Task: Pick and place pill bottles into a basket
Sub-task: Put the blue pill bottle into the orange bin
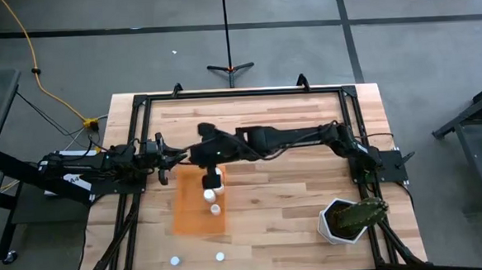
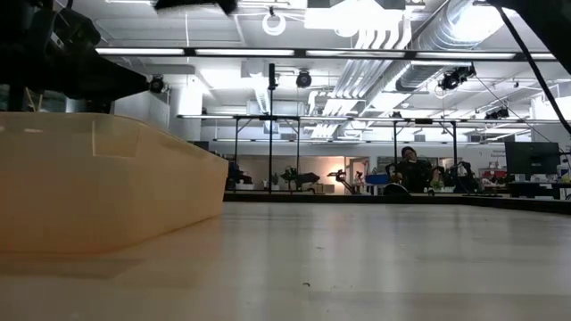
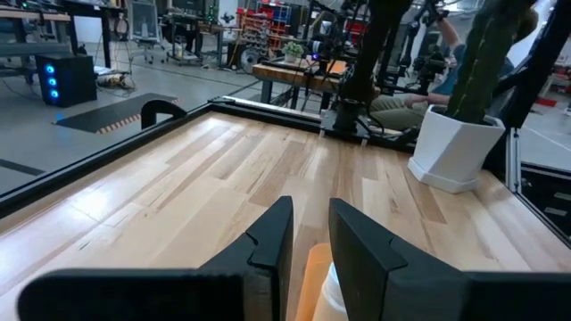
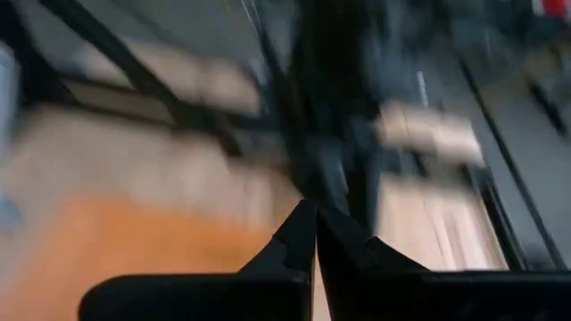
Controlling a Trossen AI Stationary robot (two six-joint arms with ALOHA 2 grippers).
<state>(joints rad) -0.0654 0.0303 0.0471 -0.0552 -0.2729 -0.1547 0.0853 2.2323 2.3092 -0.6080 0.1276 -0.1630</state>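
Observation:
The orange tray (image 1: pixel 192 210) lies on the table left of centre; its wall fills the left of the low view (image 2: pixel 107 178). White pill bottles stand in a row along its right side (image 1: pixel 209 196) (image 1: pixel 215 209), one (image 1: pixel 214 183) just below my right gripper. Two more bottles (image 1: pixel 175 260) (image 1: pixel 220 256) stand on the table near the front edge. My right gripper (image 1: pixel 214 171) (image 4: pixel 315 227) reaches across from the right, over the tray's far end, fingers shut and empty. My left gripper (image 1: pixel 170 165) (image 3: pixel 308 236) waits open beside the tray's far left corner.
A white hexagonal pot with a green plant (image 1: pixel 345 220) (image 3: pixel 455 147) stands at the table's front right. A dark metal frame (image 1: pixel 239 92) runs round the table's edges. Bare wood lies right of the tray. People sit in the room beyond the table (image 2: pixel 410 169).

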